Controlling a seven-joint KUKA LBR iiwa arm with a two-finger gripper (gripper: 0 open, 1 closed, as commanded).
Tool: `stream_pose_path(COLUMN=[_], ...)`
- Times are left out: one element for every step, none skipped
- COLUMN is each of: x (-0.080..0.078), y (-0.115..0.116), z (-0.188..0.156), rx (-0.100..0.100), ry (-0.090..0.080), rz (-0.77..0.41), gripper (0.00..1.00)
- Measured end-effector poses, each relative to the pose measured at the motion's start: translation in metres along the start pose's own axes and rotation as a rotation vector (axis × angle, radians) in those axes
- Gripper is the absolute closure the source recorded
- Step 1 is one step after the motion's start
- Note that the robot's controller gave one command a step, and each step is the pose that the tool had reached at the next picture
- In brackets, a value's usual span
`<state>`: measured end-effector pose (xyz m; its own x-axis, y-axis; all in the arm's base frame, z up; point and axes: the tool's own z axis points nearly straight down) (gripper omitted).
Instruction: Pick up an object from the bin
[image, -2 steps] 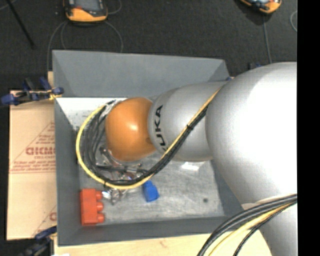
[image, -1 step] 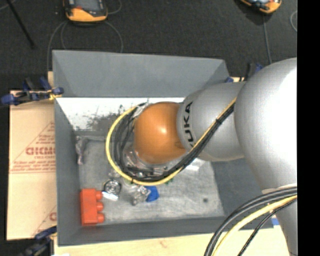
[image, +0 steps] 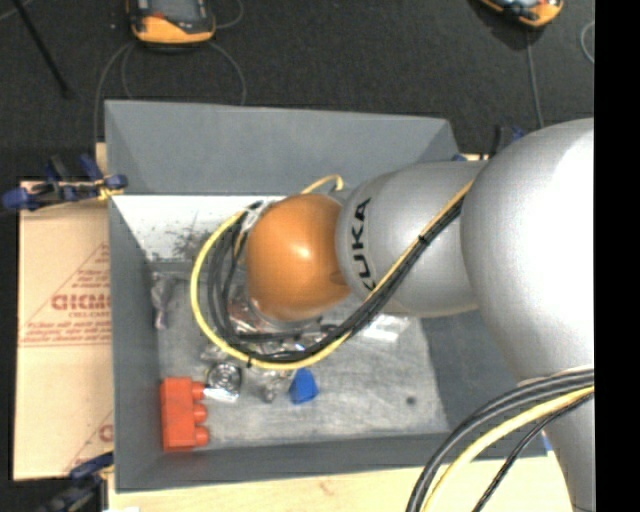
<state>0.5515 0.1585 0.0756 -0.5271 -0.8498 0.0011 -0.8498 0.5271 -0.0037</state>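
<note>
Gripper (image: 262, 372) sits low in the grey metal bin (image: 130, 300) under its orange cover (image: 290, 255); spread or closed cannot be told. A small blue plastic piece (image: 303, 386) lies just right of it, so the pick looks undone.

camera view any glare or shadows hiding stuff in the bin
In the camera view, a soft highlight sits on the orange cover and a brighter sheen runs along the silver arm. The bin floor right under the wrist looks darker, shaded by the arm. The red block and the blue piece lie in even light, free of glare.
</note>
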Motion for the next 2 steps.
stream_pose_path(x=[-0.001,0.011], y=[-0.001,0.003], z=[-0.003,-0.174], rx=[0.001,0.005], ry=[-0.001,-0.008], rz=[0.004,0.008], gripper=[1.0,1.0])
